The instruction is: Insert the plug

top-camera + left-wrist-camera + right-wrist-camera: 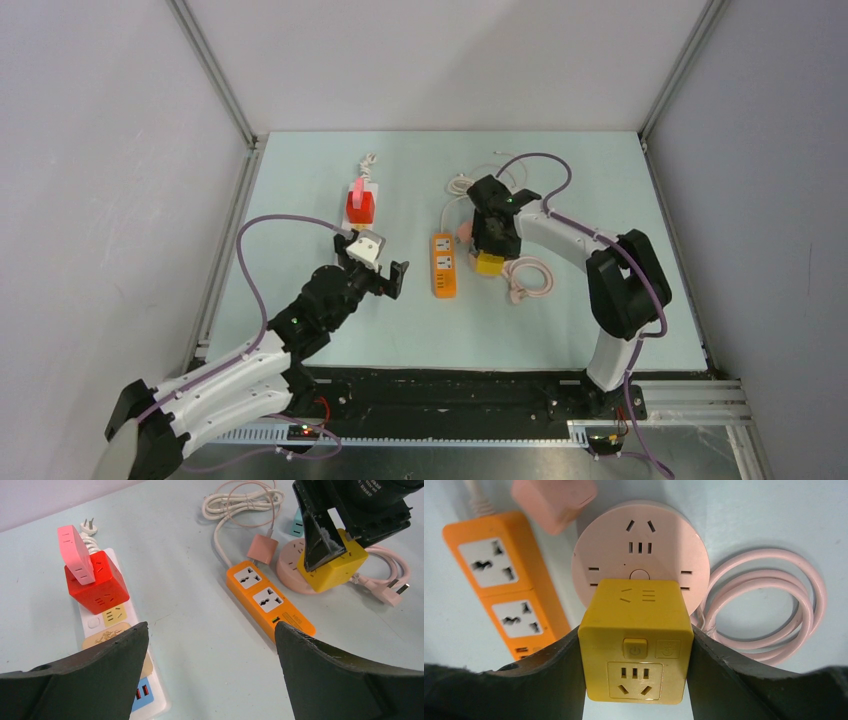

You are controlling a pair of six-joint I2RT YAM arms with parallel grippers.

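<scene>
Left arm stretched low from near-left corner, left gripper (374,262) jaws wide apart, holding nothing, right arm bent in from near-right corner toward centre, right gripper (636,647) clamped on yellow cube plug (636,625), tilted over pink round socket (641,545), orange power strip (444,265) just left.

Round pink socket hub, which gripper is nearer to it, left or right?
Right. The right gripper, shut on the yellow cube adapter, is right over the round pink socket hub. The left gripper hangs open on the far side of the orange power strip.
</scene>
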